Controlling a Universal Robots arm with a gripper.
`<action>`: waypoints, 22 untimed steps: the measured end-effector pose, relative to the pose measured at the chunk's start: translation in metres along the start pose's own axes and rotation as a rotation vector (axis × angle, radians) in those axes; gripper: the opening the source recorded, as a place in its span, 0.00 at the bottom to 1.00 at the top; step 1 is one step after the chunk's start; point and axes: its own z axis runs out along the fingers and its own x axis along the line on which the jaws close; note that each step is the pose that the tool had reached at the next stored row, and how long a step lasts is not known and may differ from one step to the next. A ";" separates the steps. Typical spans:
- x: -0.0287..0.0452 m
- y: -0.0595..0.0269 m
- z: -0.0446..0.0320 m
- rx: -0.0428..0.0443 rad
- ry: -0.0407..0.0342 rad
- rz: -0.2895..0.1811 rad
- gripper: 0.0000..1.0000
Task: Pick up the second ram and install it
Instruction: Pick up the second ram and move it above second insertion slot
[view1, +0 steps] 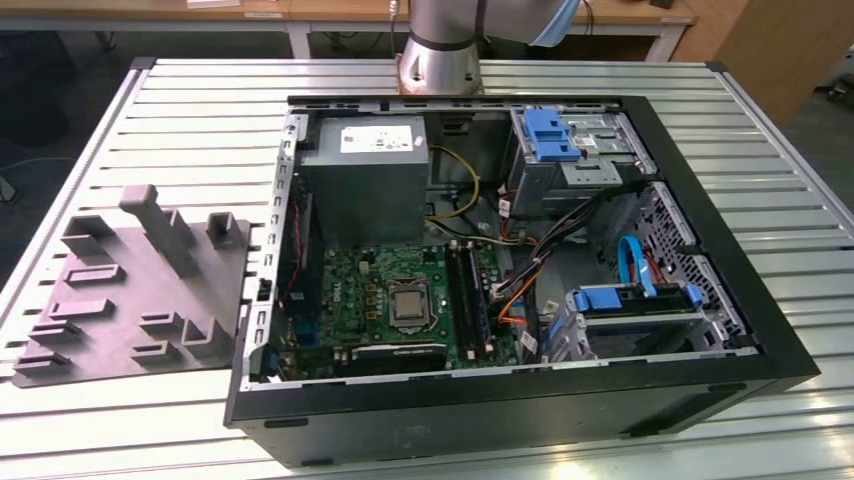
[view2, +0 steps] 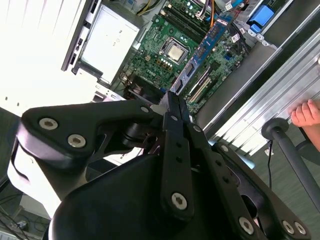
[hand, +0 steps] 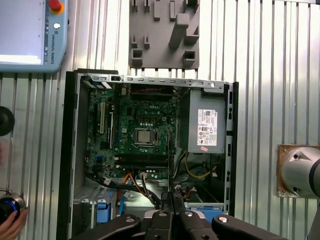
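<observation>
Slatted table (view2: 280, 75) underneath, second wrist view shows pincer (view2: 170, 100) clamping the second ram (view2: 206, 47).

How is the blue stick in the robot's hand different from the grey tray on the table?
The second ram is a thin, flat blue stick; the grey tray is wide and bumpy, with raised blocks. The second ram is pinched in the hand, up in the air over the open computer case; the grey tray lies flat on the slatted table beside that case. Both are outside the case.
</observation>
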 end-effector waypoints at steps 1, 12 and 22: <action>0.0000 0.0000 0.0000 0.0000 -0.0001 0.000 0.11; 0.0004 -0.0002 0.0049 0.0000 -0.0001 0.000 0.11; 0.0009 -0.0006 0.0123 0.0000 0.0000 0.000 0.11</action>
